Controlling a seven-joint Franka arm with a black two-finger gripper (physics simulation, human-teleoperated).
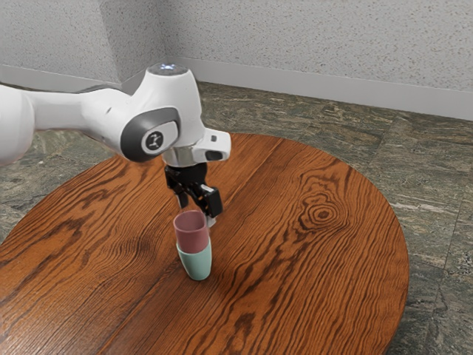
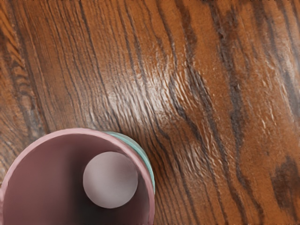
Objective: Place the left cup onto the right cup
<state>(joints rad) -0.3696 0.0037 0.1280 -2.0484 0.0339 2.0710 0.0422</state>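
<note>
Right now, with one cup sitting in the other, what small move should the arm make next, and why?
Probably a slow, straight rise of the hand, clear of the cups. The pink cup already sits upright inside the teal cup on the table, so the stacking looks done. The hand hangs close by the pink cup's rim, and a sideways move might tip the stack.

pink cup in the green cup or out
In: the pink cup sits upright inside the green cup, whose rim shows just beside it.

Round wood-grain counter (image 1: 318,244), dark knot (image 1: 323,215) toward 2 o'clock. Mottled grey-green stone floor (image 1: 414,148) surrounds it. Speckled grey wall (image 1: 332,37) spans 10 to 2 o'clock, pale baseboard (image 1: 332,83) beneath.
</note>
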